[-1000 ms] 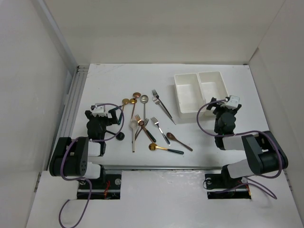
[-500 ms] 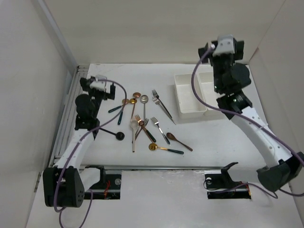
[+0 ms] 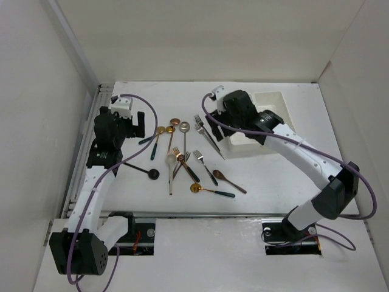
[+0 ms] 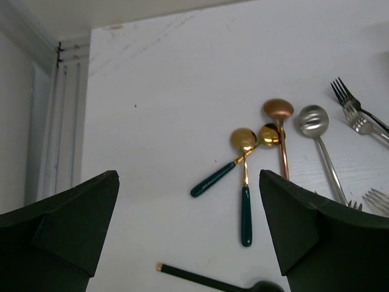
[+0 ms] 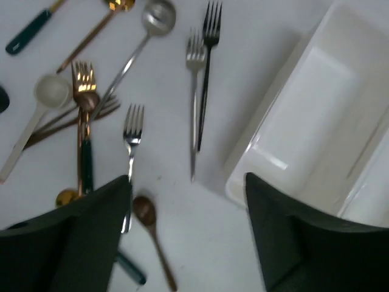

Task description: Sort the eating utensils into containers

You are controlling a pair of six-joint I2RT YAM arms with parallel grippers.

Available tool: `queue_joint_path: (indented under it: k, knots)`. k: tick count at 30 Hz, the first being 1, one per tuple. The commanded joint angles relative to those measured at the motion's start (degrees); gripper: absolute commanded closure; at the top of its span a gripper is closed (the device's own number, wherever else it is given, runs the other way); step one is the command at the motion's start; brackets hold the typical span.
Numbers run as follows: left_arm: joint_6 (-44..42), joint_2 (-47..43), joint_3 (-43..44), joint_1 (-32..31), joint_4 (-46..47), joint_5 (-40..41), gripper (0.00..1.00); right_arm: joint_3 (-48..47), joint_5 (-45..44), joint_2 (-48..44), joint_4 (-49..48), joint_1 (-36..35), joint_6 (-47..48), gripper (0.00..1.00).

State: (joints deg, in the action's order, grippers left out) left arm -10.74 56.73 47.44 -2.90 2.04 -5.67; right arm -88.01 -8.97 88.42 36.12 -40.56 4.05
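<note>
1. The left claw (image 4: 188, 176) is released: in its wrist view the two dark fingers (image 4: 67, 231) stand wide apart and nothing is between them.
2. In the top view this claw hangs above the white surface (image 3: 121, 182), at about 9 o'clock from the eating utensils (image 3: 180, 158).
3. Ahead of the left claw, toward 1 o'clock, one gold spoon (image 4: 243, 139) and a second gold spoon (image 4: 270, 134) lie crossed, both with dark green handles. A copper spoon (image 4: 278, 109) and a silver slotted spoon (image 4: 312, 118) lie just beside them.
4. The right claw (image 5: 188, 177) is released too; its fingers are far apart and hold nothing.
5. In the top view the right claw hangs at about 1 o'clock from the utensils, and its arm covers part of the left bin.
6. The containers (image 3: 271, 102) are two white bins joined side by side, at 1 o'clock on the surface.
7. The utensils that can be seen lie loose on the middle of the surface, at about 8 o'clock from the containers.
8. In the right wrist view a black fork (image 5: 208, 55) and a silver fork (image 5: 193, 91) lie side by side near the bin wall, and a brown spoon (image 5: 146, 210) lies at 6 o'clock.
</note>
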Motion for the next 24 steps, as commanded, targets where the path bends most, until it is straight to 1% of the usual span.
queue_joint_path:
  k: [1,2,4,7,10,12,14,17,20,24]
  knots:
    - [3.71,-3.03,-1.47,0.0,-2.57,-1.45,0.0,2.75,7.75,-5.37,3.78,8.1,-16.17,0.28]
    - [4.23,-3.72,-2.26,0.0,-2.57,-1.97,0.0,2.23,7.74,-4.06,3.78,11.0,-18.97,0.32]
    - [4.24,-4.43,-2.26,0.0,-3.09,-2.58,0.0,-1.88,5.3,-1.69,5.1,18.19,-19.87,0.4]
    - [5.56,-5.66,-3.31,0.52,-3.1,-2.59,0.0,-5.59,-1.72,5.25,7.73,22.0,-19.62,0.41]
    - [6.61,-7.06,-3.85,0.52,-3.1,-3.82,0.0,-6.21,-4.47,11.41,8.35,23.41,-18.29,0.37]
    - [6.61,-7.07,-4.46,0.52,-3.1,-3.82,0.0,-6.21,-4.47,14.57,7.57,25.43,-18.29,0.37]
    - [6.61,-7.69,-4.46,0.52,-4.15,-3.82,0.0,-6.21,-3.25,15.99,5.99,26.13,-17.59,0.37]
    - [6.61,-8.21,-4.99,1.05,-4.77,-3.82,0.0,-5.68,-3.85,18.62,4.05,27.54,-18.55,0.37]
    - [7.14,-8.74,-5.51,1.57,-5.29,-3.82,0.0,-6.91,-5.08,22.04,3.43,29.91,-19.78,0.42]
    - [7.14,-8.74,-5.52,1.58,-5.3,-3.82,0.0,-7.44,-6.84,22.85,3.43,29.92,-19.26,0.43]
